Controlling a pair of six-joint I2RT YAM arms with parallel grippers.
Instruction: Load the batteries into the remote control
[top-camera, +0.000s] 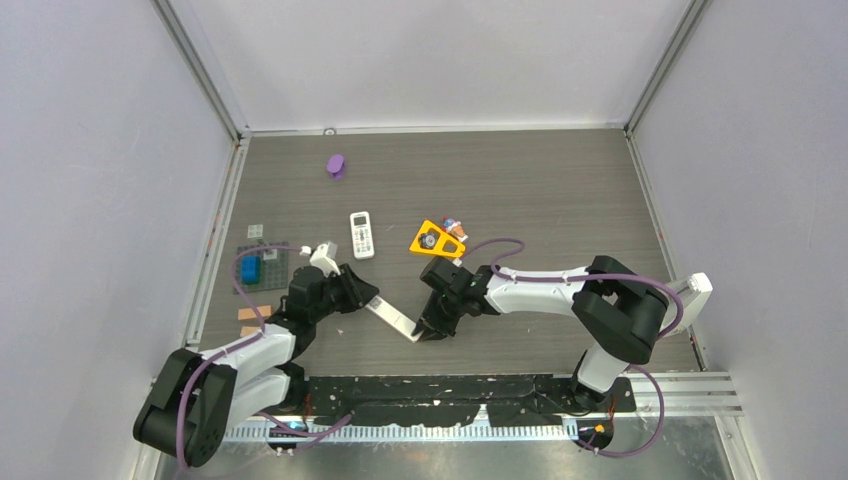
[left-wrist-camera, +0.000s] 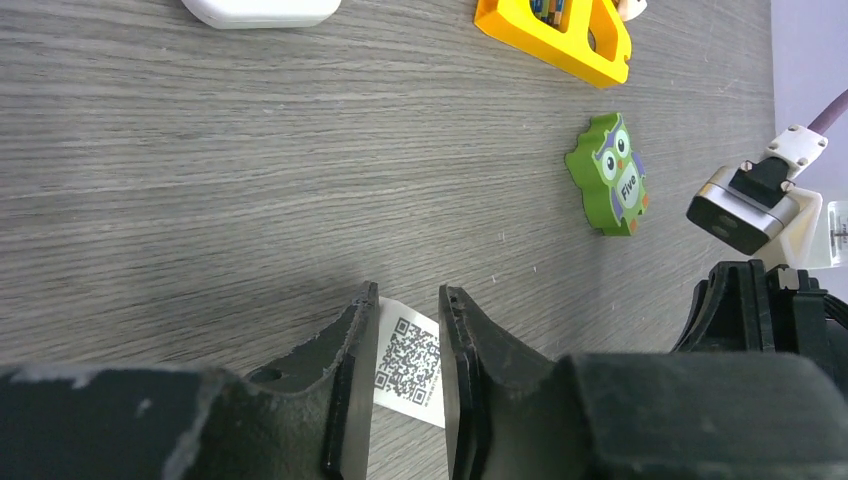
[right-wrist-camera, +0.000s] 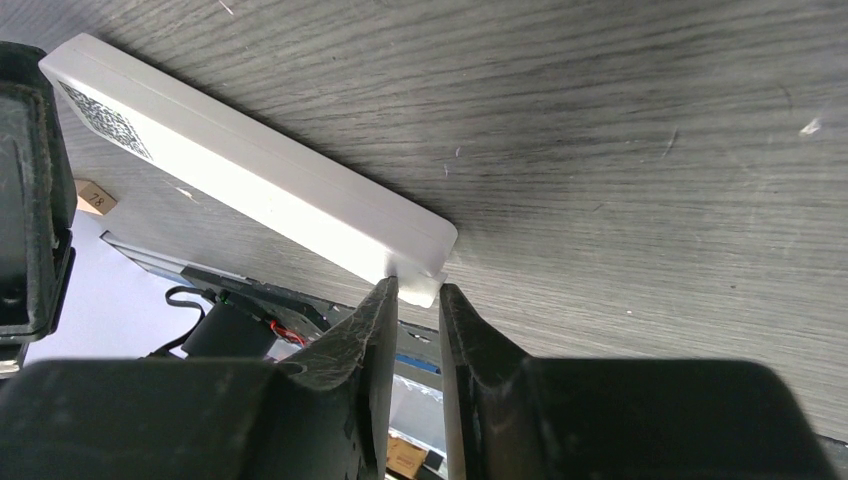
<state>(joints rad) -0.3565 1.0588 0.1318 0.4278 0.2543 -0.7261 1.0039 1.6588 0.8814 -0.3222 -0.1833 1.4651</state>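
Observation:
A long white remote control (top-camera: 396, 318) lies low over the table between my two grippers. My left gripper (top-camera: 368, 298) is part open around its end that bears a QR label (left-wrist-camera: 408, 360), with a finger on each side in the left wrist view (left-wrist-camera: 408, 297). My right gripper (top-camera: 431, 331) is shut on the small corner tab at the other end (right-wrist-camera: 418, 287) of the remote's body (right-wrist-camera: 250, 190). Tiny batteries (top-camera: 455, 228) lie in a yellow triangular holder (top-camera: 436, 241), far behind the grippers. A second, shorter white remote (top-camera: 361, 234) lies left of the holder.
A green owl block (left-wrist-camera: 610, 175) lies right of my left gripper, with the yellow holder (left-wrist-camera: 555, 35) beyond it. A purple object (top-camera: 337, 165) sits at the back. A grey mat with a blue piece (top-camera: 253, 268) and wooden tags (top-camera: 254, 314) lie at the left edge.

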